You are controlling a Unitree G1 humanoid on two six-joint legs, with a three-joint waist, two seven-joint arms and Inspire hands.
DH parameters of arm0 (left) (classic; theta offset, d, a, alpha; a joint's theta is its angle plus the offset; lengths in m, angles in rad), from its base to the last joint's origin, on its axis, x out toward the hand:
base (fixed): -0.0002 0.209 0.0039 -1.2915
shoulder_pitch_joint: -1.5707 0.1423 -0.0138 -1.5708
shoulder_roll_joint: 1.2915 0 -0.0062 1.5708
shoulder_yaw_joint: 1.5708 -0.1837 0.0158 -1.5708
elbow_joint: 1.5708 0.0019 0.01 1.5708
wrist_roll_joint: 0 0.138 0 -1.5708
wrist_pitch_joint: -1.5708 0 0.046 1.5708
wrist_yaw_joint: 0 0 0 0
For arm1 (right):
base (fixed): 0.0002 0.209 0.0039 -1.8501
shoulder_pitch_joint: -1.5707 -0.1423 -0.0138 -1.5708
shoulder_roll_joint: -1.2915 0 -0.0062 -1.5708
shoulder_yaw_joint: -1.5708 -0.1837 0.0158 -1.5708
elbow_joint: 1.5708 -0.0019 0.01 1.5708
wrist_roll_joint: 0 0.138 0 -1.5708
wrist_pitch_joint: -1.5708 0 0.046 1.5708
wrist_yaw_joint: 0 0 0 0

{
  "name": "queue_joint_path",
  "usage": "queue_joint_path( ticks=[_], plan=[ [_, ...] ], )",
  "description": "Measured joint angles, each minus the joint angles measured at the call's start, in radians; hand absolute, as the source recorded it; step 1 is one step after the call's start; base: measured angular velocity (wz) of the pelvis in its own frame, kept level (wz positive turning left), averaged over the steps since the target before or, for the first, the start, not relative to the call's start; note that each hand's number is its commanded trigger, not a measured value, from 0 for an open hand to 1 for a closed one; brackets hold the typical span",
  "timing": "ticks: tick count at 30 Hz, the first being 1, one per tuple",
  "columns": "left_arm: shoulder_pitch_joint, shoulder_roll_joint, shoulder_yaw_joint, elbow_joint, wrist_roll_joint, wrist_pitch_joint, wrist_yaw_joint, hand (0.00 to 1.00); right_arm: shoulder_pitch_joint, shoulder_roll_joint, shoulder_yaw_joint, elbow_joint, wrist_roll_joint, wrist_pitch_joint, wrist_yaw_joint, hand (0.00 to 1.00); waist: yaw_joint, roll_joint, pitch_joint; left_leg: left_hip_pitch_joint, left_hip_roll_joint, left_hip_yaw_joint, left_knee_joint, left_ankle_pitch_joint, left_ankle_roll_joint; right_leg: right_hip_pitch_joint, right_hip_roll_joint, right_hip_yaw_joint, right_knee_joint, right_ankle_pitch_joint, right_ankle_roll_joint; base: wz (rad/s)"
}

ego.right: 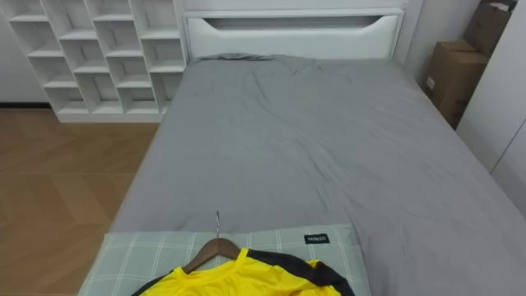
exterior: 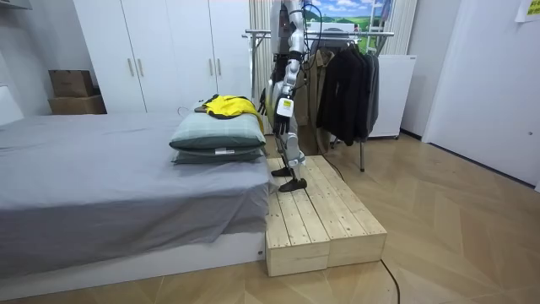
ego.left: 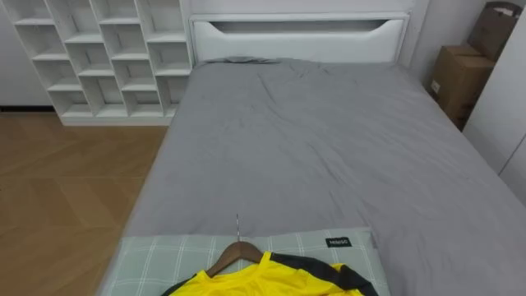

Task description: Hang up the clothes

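Note:
A yellow shirt with dark trim [ego.left: 271,281] lies on a wooden hanger [ego.left: 234,253] whose metal hook points up the bed. Both rest on a green checked pillow [ego.left: 164,255] at the foot of the grey bed [ego.left: 312,140]. In the room view the shirt [exterior: 229,105] tops two stacked pillows [exterior: 221,133]. I stand upright on a wooden platform [exterior: 316,215] at the bed's foot, facing the bed. My left hand [exterior: 284,105] hangs by my hip, just beside the shirt. Behind me stands a clothes rack [exterior: 337,35] with dark garments [exterior: 348,84].
A white cube shelf [ego.left: 107,57] stands left of the headboard, and cardboard boxes [ego.left: 460,78] stand to its right. White wardrobe doors [exterior: 169,51] line the far wall. Wood floor lies left of the bed and around the platform.

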Motion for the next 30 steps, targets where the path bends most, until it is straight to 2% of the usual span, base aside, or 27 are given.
queue_joint_path(
  ticks=[30],
  plan=[
    [-0.002, 0.000, -0.001, -0.001, 0.001, -0.007, 0.006, 0.00, -0.012, -0.001, 0.020, 0.021, 0.031, 0.000, 0.012, 0.00, -0.001, -0.002, 0.0016, 0.000, 0.000, -0.002, 0.002, 0.000, 0.000, 0.001, -0.001, -0.001, 0.000, 0.000, 0.000, 0.00]
  ],
)
